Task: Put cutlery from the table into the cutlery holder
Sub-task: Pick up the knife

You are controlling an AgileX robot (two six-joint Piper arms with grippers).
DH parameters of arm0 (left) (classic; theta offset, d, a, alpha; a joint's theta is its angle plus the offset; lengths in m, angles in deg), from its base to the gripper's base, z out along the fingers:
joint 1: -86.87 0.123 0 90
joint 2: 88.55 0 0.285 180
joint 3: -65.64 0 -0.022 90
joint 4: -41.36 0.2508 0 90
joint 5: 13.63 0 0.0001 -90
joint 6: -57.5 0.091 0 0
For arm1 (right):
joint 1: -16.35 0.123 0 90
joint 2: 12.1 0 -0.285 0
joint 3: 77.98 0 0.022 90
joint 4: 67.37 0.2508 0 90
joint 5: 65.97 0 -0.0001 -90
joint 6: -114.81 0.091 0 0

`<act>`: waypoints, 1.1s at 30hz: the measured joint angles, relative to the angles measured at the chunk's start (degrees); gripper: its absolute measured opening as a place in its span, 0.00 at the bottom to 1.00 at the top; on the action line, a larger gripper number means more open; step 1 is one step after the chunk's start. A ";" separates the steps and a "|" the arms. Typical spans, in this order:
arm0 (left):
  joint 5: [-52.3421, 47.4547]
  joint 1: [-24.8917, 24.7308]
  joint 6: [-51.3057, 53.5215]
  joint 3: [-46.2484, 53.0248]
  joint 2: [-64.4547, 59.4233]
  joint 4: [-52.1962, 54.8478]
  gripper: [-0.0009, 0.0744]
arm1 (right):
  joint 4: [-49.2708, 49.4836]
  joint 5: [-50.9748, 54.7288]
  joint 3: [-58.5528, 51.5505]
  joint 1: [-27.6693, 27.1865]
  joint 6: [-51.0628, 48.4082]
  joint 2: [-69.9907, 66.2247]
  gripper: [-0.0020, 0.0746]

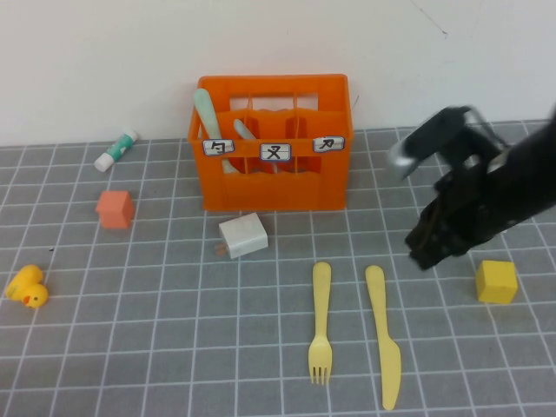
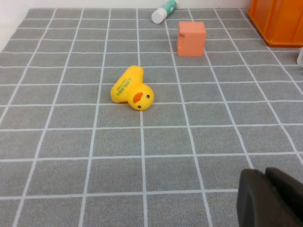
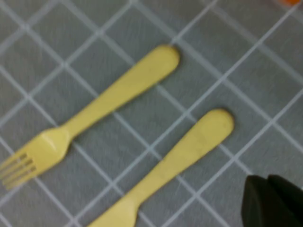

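Cutlery first: the yellow fork (image 1: pixel 321 326) and the yellow knife (image 1: pixel 384 345) lie flat on the grey tabletop (image 1: pixel 156 347) in front of the orange crate (image 1: pixel 273 143), side by side but not touching, fork to the left, handles toward the crate. The mint-green spoon (image 1: pixel 206 111) already stands in the crate's left compartment, leaning with its end poking above the rim. A grey piece (image 1: pixel 244 130) sits next to it inside the crate, can't tell exactly which slot.

Right gripper (image 1: pixel 427 252) hangs over the tabletop to the right of the knife, near the handle end, with its fingers shut and nothing in them. From its wrist camera you look down on the two yellow handles, the dark fingers (image 3: pixel 274 201) off to one corner, apart from the knife.

Left gripper (image 2: pixel 270 201) only shows in its own wrist camera, low over the tabletop on the left side, fingers shut and empty too.

Other stuff lying around: a yellow rubber duck (image 1: pixel 26 287) at the far left, an orange-pink cube (image 1: pixel 115 209), a white-and-green tube (image 1: pixel 116 150) near the back wall, a small white box (image 1: pixel 243 235) just in front of the crate, and a yellow cube (image 1: pixel 496 281) on the right, near the right arm.
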 joint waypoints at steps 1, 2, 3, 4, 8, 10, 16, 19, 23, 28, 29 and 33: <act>0.00 0.00 0.00 0.00 0.00 0.00 0.01 | -2.11 1.20 0.94 1.07 1.21 -0.79 0.02; 0.00 0.00 0.00 0.00 0.00 0.00 0.01 | -4.61 2.70 2.05 2.26 2.55 -1.57 0.02; 0.00 0.00 0.00 0.00 0.00 0.00 0.01 | -6.78 4.09 3.07 3.55 3.83 -2.17 0.02; 0.00 0.00 0.00 0.00 0.00 0.00 0.01 | -8.25 5.32 3.83 4.60 4.78 -2.58 0.02; 0.00 0.00 0.00 0.00 0.00 0.00 0.01 | -11.86 7.13 5.83 8.73 8.83 -4.52 0.02; 0.00 0.00 0.00 0.00 0.00 0.00 0.01 | -12.18 7.13 5.95 9.54 10.74 -5.87 0.02; 0.00 0.00 0.00 0.00 0.00 0.00 0.01 | -13.54 7.45 6.09 9.76 15.98 -9.16 0.07; 0.00 0.00 0.00 0.00 0.00 0.00 0.01 | -15.91 8.06 6.08 9.76 20.86 -9.20 0.23; 0.00 0.00 0.00 0.00 0.00 0.00 0.01 | -17.65 7.76 6.08 9.76 30.70 -9.20 0.49; 0.00 0.00 0.00 0.00 0.00 0.00 0.01 | -18.13 4.15 6.08 9.76 35.98 -9.20 0.61; 0.00 0.00 0.00 0.00 0.00 0.00 0.01 | -18.13 3.45 6.08 9.76 37.02 -9.20 0.61; 0.00 0.00 0.00 0.00 0.00 0.00 0.01 | -18.13 2.91 6.08 9.76 38.23 -9.42 0.62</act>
